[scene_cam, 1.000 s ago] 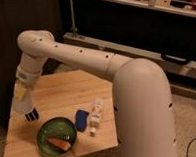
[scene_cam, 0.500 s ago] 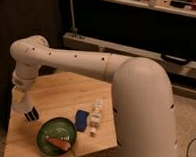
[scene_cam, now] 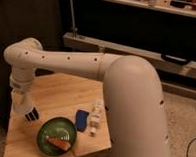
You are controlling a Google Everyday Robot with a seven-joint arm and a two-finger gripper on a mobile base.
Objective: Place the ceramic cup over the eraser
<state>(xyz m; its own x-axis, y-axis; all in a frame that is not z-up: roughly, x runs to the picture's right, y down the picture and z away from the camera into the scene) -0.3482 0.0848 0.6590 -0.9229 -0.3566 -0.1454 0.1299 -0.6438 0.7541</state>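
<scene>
The white ceramic cup (scene_cam: 21, 107) is low over the wooden table's (scene_cam: 60, 98) left edge, right under the arm's wrist. My gripper (scene_cam: 21, 96) points down just above the cup and seems to touch its top. The eraser (scene_cam: 32, 114), black with pale stripes, lies on the table right beside the cup's lower right side. Part of it looks hidden by the cup.
A green plate (scene_cam: 55, 130) with an orange-brown food piece (scene_cam: 59, 144) sits at the table's front. A blue rounded block (scene_cam: 82, 119) and a small white labelled bottle (scene_cam: 95, 116) lie to its right. A dark wall is to the left and a dark cabinet stands behind.
The wrist has swung left and down. The cup has come lower, down to the eraser's side. The plate, block and bottle have not moved.
</scene>
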